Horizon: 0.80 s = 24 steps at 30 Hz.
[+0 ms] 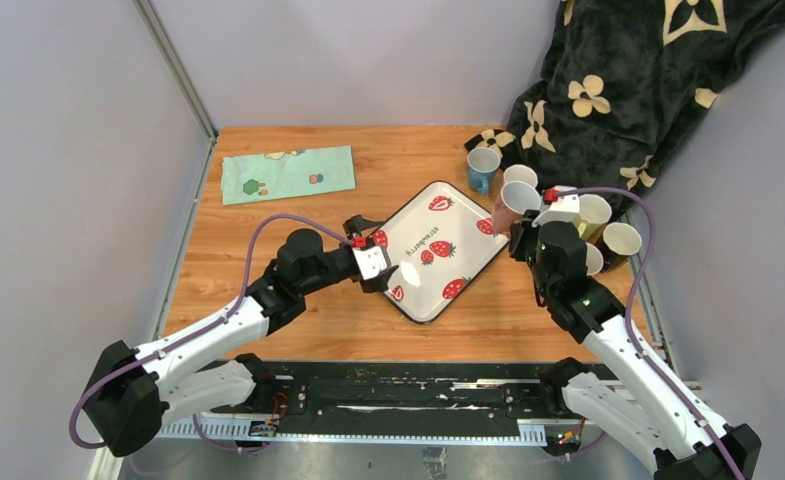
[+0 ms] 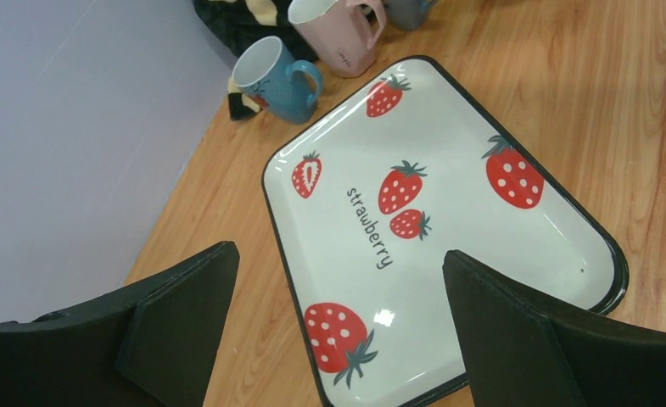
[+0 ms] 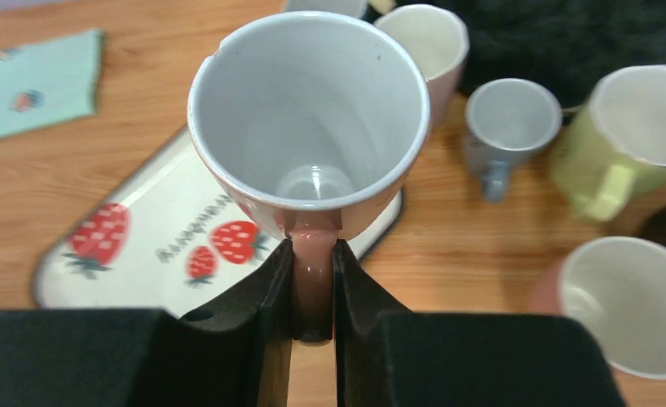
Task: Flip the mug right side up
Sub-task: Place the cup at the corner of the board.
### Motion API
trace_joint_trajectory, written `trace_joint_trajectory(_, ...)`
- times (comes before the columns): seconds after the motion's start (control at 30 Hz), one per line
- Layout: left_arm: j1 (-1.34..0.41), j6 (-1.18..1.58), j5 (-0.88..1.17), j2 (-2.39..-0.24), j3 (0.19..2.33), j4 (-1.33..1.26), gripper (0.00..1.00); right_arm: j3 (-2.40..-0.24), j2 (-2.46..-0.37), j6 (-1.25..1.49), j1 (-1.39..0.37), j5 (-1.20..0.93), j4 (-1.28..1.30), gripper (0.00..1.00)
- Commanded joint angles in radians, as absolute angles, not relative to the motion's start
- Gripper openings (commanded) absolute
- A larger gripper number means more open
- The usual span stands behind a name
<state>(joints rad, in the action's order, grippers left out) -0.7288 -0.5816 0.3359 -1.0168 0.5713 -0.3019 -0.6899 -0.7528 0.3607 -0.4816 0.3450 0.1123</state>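
The mug [image 3: 308, 119] is pink outside and white inside, and its open mouth faces up toward the wrist camera. My right gripper [image 3: 312, 288] is shut on its pink handle [image 3: 312, 271], with one finger on each side. From above, the mug [image 1: 516, 205] is at the right edge of the strawberry tray [image 1: 468, 262], with my right gripper [image 1: 530, 232] just in front of it. My left gripper [image 1: 380, 268] stands open over the tray's left corner. In the left wrist view its fingers [image 2: 176, 331] are wide apart with only the tray [image 2: 448, 220] below them.
Several other mugs stand upright at the back right: a blue one [image 1: 483, 166], a pink one [image 1: 520, 177], a yellow one [image 1: 594, 213] and a few more [image 1: 622, 240]. A dark flowered blanket [image 1: 628, 90] lies behind them. A green cloth [image 1: 288, 172] is at the back left.
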Motion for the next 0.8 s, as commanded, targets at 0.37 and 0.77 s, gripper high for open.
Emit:
trace_joint_trajectory(0.37,-0.73,-0.216,-0.251,-1.0,0.711,-0.102,1.0,-0.602,-0.786,0.108,-0.425,0.616,0.128,0.0)
trace_joint_trajectory(0.77,-0.73,-0.228,-0.253,-0.988,0.686,-0.131,1.0,-0.534,-0.876,0.214,-0.322,0.54,0.063,0.0)
